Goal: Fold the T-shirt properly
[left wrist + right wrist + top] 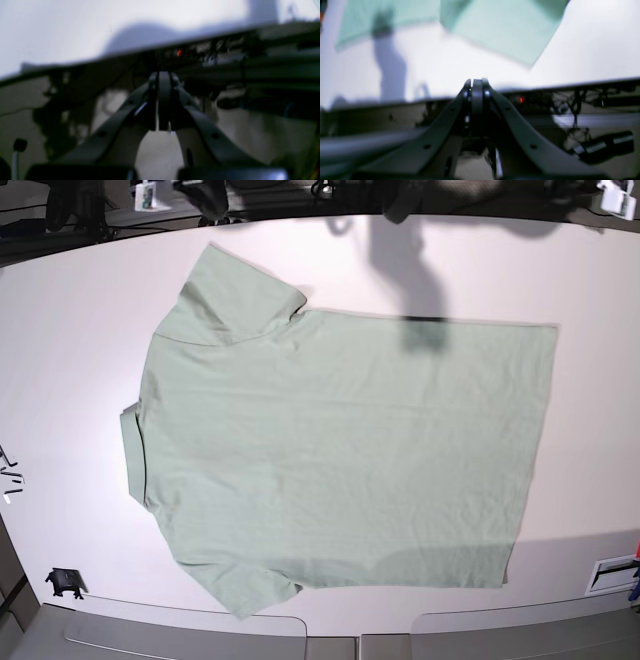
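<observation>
The left gripper [163, 75] — two dark curved fingers of matte plastic, each dotted with small screw holes — has its tips pressed flat together, nothing between them. It is seen from its own wrist camera, blurred. The right gripper [476, 82], of the same dark build, is likewise closed tip to tip on nothing — its fingers [440, 125] spread wide at the base and meet at a narrow point.
</observation>
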### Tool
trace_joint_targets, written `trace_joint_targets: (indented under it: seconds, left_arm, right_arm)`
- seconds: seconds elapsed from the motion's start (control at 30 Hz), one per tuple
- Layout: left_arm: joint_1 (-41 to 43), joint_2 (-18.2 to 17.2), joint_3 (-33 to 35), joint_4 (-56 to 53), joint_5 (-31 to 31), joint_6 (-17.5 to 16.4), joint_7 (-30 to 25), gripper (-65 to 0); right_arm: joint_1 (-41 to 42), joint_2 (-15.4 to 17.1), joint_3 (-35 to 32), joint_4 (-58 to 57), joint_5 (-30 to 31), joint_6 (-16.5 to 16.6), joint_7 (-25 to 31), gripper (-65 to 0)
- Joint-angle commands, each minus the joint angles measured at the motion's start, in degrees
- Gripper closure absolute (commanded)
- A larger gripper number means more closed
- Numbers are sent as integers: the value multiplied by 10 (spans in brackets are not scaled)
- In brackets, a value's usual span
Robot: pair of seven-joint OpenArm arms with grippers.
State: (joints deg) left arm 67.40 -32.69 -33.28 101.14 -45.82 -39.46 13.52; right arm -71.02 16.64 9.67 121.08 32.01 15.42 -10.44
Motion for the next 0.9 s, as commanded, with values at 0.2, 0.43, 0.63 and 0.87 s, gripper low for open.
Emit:
trace_joint_targets:
  seconds: [0.2,0.43,0.63,0.87]
  left_arm:
    - [-18,-2,-31,5,-89,-5,23,0]
    - [-76,32,-31,5,-115,-5,86,0]
    - [-97,43,-31,5,-116,-5,84,-117]
    - [-97,44,-31,5,-115,-5,72,-203]
  right_arm:
    - [82,-103,88,14,138,-7,-89,0]
    - [161,-170,124,8,176,4,-113,0]
    - [163,-209,124,8,175,75,-115,-206]
    - [163,-219,124,8,175,101,-115,-265]
